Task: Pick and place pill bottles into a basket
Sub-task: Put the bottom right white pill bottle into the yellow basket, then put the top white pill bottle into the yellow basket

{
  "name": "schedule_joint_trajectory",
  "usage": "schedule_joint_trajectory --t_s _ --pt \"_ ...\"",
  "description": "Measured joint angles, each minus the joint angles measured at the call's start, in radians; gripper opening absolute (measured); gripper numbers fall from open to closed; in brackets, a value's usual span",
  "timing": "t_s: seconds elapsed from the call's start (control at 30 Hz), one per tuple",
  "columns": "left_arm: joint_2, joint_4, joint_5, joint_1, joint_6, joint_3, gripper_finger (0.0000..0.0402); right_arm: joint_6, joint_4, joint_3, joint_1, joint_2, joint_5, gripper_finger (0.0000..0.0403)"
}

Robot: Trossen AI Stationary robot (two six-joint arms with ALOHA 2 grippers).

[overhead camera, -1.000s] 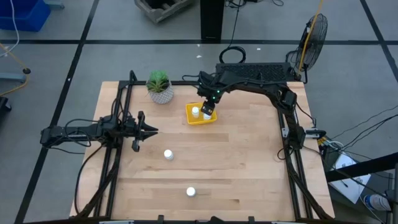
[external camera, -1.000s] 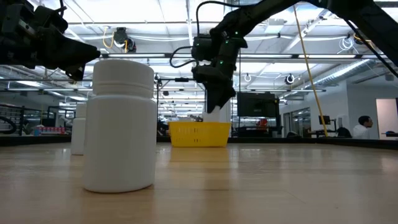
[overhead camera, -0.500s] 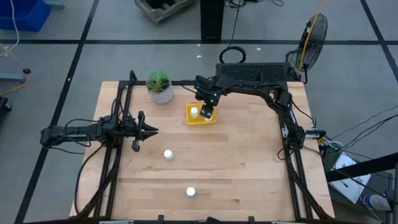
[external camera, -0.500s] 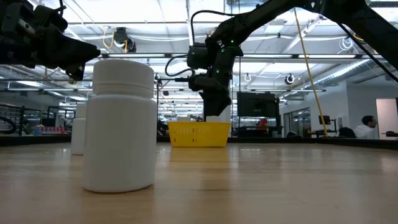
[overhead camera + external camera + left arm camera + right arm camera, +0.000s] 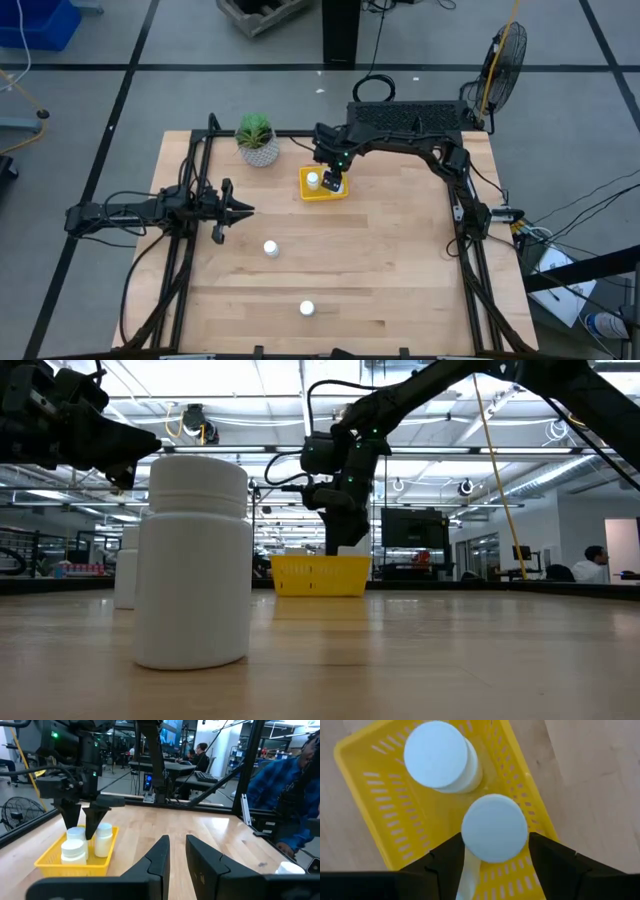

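Observation:
The yellow basket [image 5: 322, 194] stands at the table's far middle; it also shows in the low view [image 5: 320, 575]. My right gripper [image 5: 333, 180] reaches down into it, opening around a white pill bottle [image 5: 495, 827]. Two more bottles [image 5: 73, 851] [image 5: 103, 839] stand in the basket [image 5: 80, 866] beside that one. Two bottles [image 5: 270, 247] [image 5: 307, 308] stand upright on the table nearer the front. My left gripper [image 5: 240, 210] hovers open and empty at the table's left side, its fingers [image 5: 160, 857] pointing toward the basket. My right gripper has the bottle's round cap [image 5: 470, 832] loose between its two fingers [image 5: 447, 857], one on each side. The fingers come from above, pointing down. The bottle is upright inside the basket [image 5: 370, 785]; whether its base rests on the floor is hidden.
A white pot with a green plant [image 5: 258, 148] stands just left of the basket at the far edge. Dark arm frames run along the table's left and right sides. People show in the room beyond the table [image 5: 285, 780].
My right gripper has gone a little toward the table's left edge and down, carrying the bottle upright into the basket beside the bottle that stands there.

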Motion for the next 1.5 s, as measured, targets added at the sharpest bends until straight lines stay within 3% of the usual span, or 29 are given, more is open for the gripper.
schedule_joint_trajectory --t_s 0.37,0.7,0.93,1.13,1.23,1.37,1.5 --pt "0.0 0.0 0.0 0.0 0.0 0.0 0.0065 0.03 0.007 -0.004 0.0 -0.037 0.008 0.0215" --pt "0.0 0.001 0.0 0.0 0.0 0.0 0.0065 0.24 -0.041 -0.004 0.028 -0.151 -0.006 0.0209" --pt "0.0 0.0 0.0 0.0 0.0 0.0 0.0065 0.269 0.008 -0.004 0.173 -0.258 -0.129 0.0206" --pt "0.0 0.001 0.0 0.0 0.0 0.0 0.0065 0.373 -0.005 -0.003 0.362 -0.281 -0.131 0.0207" --pt "0.0 0.001 0.0 0.0 0.0 0.0 0.0065 0.425 0.015 -0.003 0.438 -0.281 -0.065 0.0203" --pt "0.0 0.001 0.0 0.0 0.0 0.0 0.0065 0.432 0.067 -0.003 0.524 -0.291 0.023 0.0153" --pt "0.0 -0.001 0.0 0.0 0.0 0.0 0.0065 0.417 0.119 -0.011 0.6 -0.304 0.105 0.0034"
